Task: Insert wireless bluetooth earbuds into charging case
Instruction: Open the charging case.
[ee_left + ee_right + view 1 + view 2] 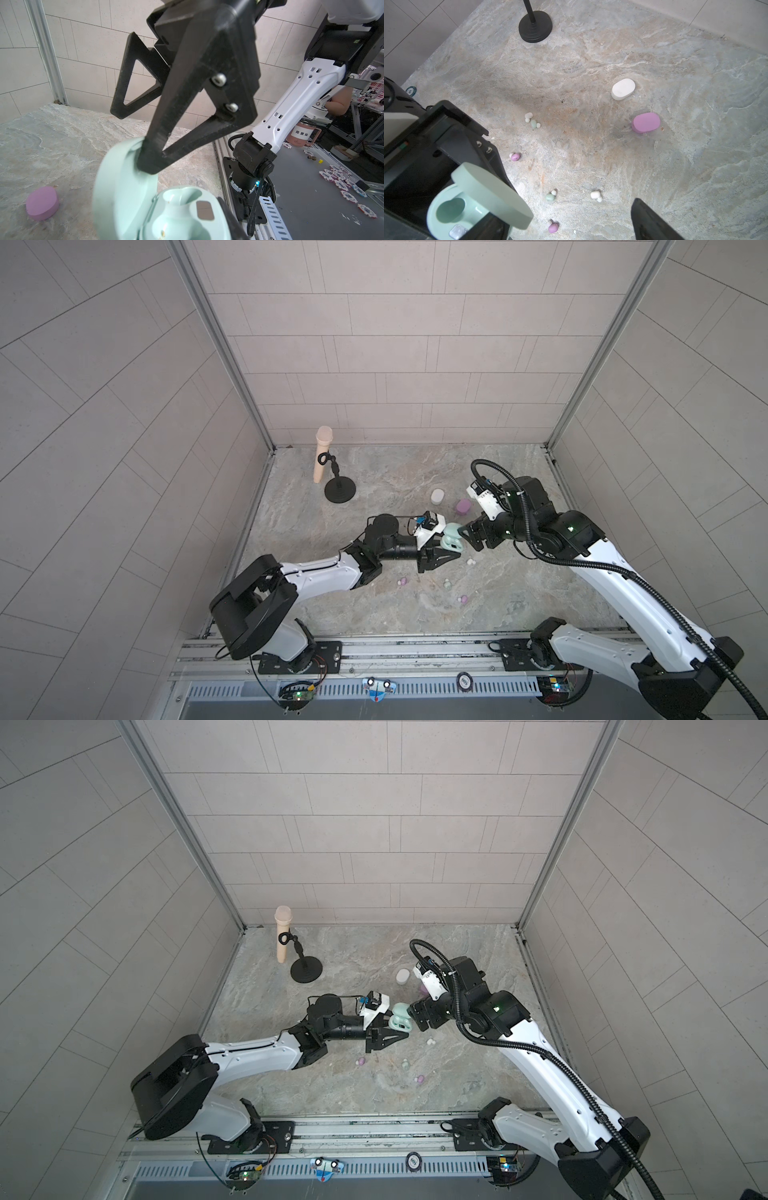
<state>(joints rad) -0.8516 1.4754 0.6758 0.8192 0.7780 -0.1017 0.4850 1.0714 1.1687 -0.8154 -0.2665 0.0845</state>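
Observation:
A mint green charging case (452, 540) hangs above the floor with its lid (116, 187) swung open. My left gripper (445, 551) is shut on its base. The socket (450, 208) that shows is empty. My right gripper (468, 537) faces it from the right, open wide. One of its fingertips (149, 162) rests against the lid's edge, and its other finger (650, 222) is clear of everything. Loose earbuds lie on the floor: white (528, 115), mint (534, 124), lilac (515, 156), mint (549, 197), white (595, 195) and lilac (553, 228).
A shut white case (437, 496) and a shut lilac case (463, 507) lie behind the grippers. A beige microphone (323, 454) on a black round-based stand (340, 491) is at the back left. Tiled walls close in three sides, and a metal rail (415, 649) runs along the front.

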